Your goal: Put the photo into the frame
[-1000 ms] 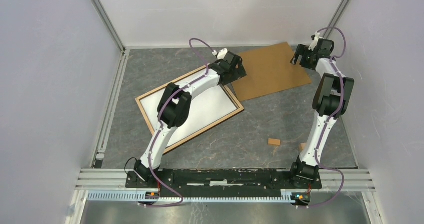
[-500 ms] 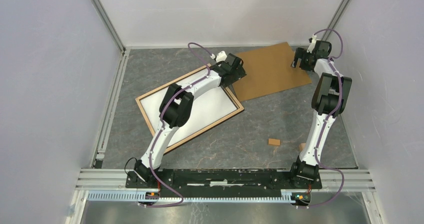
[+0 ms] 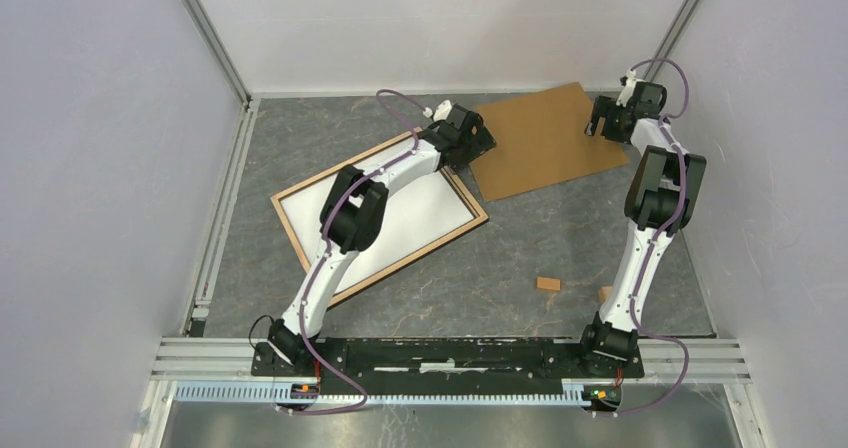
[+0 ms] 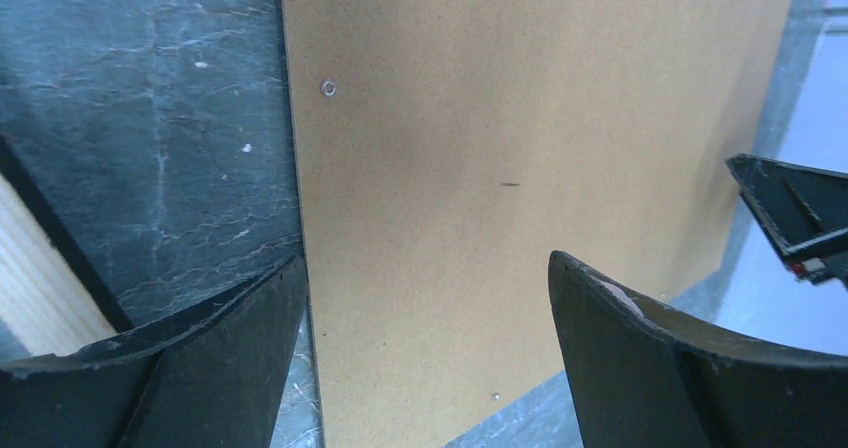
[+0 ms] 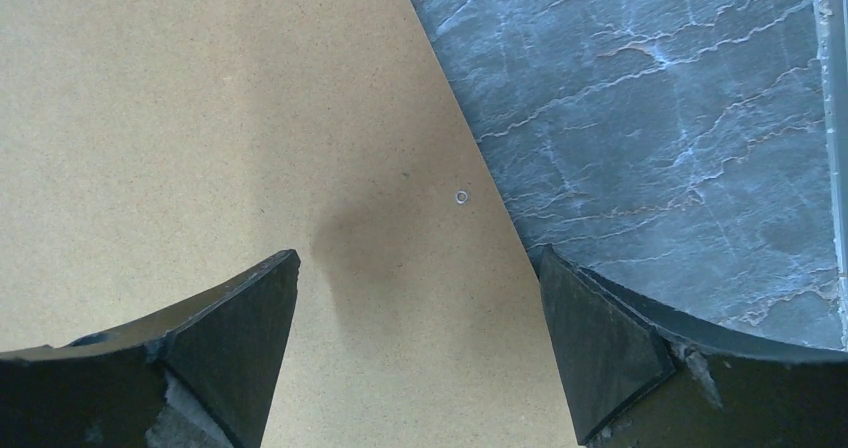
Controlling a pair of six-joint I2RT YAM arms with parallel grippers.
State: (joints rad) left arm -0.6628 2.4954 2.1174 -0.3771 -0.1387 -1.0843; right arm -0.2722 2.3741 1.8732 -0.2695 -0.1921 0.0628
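On the grey marbled table point(image 3: 520, 258), left of centre, the frame point(image 3: 287, 231) lies flat and skewed, light wood rim up, its opening plain white (whether that is the photo I cannot tell). Past its far corner lies the brown backing board point(image 3: 540, 138), the two corners meeting or nearly so. The left gripper point(image 4: 425, 268) hangs over the board's left edge, fingers spread wide and holding nothing. The right gripper point(image 5: 415, 258) hangs over the board's far right edge, likewise wide apart and holding nothing. Two small wooden blocks point(image 3: 547, 284) sit near the right arm's base.
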